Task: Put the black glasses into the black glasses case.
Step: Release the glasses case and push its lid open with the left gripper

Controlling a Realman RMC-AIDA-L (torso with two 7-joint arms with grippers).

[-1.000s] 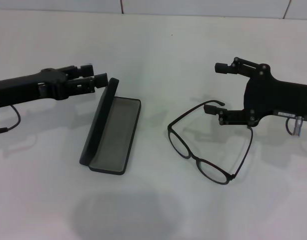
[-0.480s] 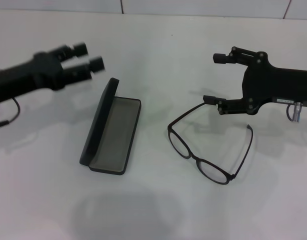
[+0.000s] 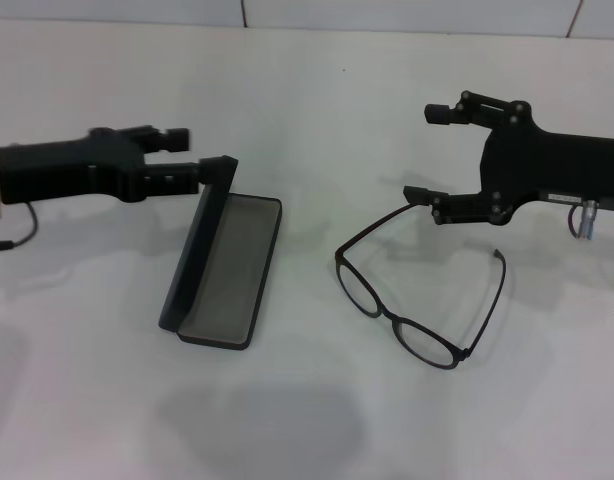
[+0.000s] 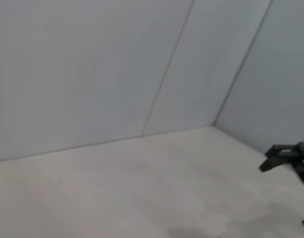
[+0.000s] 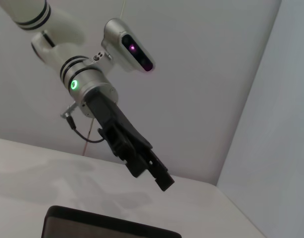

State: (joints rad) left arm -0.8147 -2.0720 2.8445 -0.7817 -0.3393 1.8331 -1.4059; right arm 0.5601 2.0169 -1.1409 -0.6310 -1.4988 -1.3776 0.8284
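Note:
The black glasses (image 3: 386,314) lie unfolded on the white table, right of centre, temples pointing away from me. Just beyond them, over the far temple tip, my right gripper (image 3: 424,153) hovers open and holds nothing. The black glasses case (image 3: 227,270) lies open left of centre, grey lining up, with its lid (image 3: 195,250) standing along its left side. My left gripper (image 3: 202,148) is open at the lid's far end, and one fingertip (image 3: 223,162) is at the lid's top corner. In the right wrist view the left gripper (image 5: 142,158) hangs above the case edge (image 5: 107,225).
The white table (image 3: 307,90) meets a tiled wall at the back. A black cable (image 3: 17,240) trails from the left arm. In the left wrist view the right gripper's fingers (image 4: 285,154) poke in at the edge, in front of bare table and wall panels.
The left gripper swung up and away from the case half a second ago, then came back down to the lid's far end. The right gripper moved slightly away from me. Glasses and case did not move.

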